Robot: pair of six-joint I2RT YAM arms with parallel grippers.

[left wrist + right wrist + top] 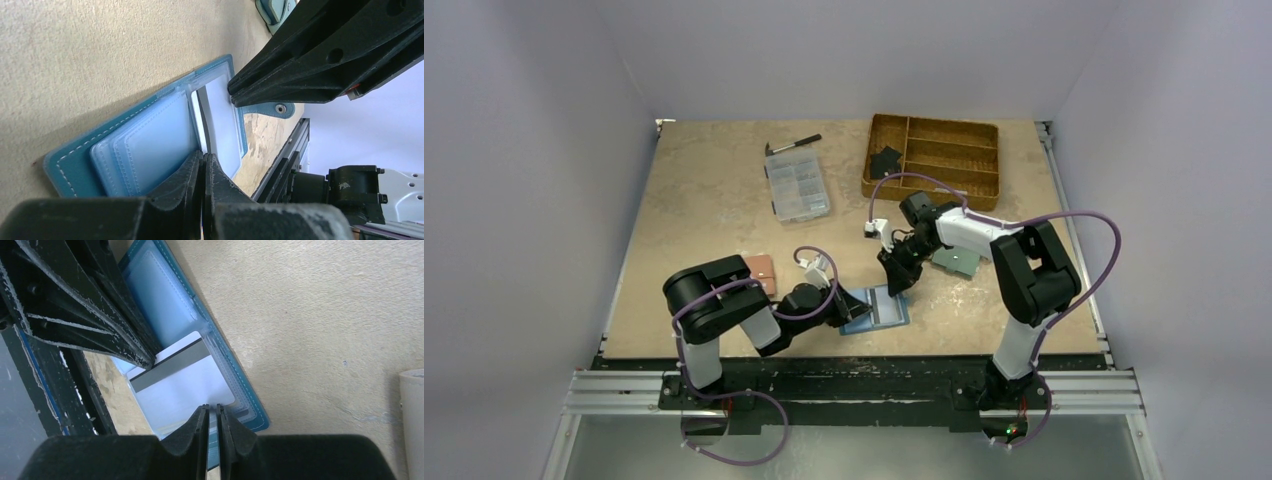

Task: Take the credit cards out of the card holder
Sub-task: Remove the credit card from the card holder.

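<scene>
On the tan bench (704,200), the open blue stitched card holder (886,314) lies under both tips. The left gripper (204,165), closed, pinches the pale, grey-striped plastic card, which sticks partway out of the pocket. The right gripper (213,412) presses on the holder, likely to anchor it.

Card holder (70,167) blue, white stitching; card (182,387) pale, grey stripe.

Matt card holder (65,170), glossy sleeves (150,140)

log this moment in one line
step: extraction | left gripper: shut on credit card | right gripper: on card holder
</scene>
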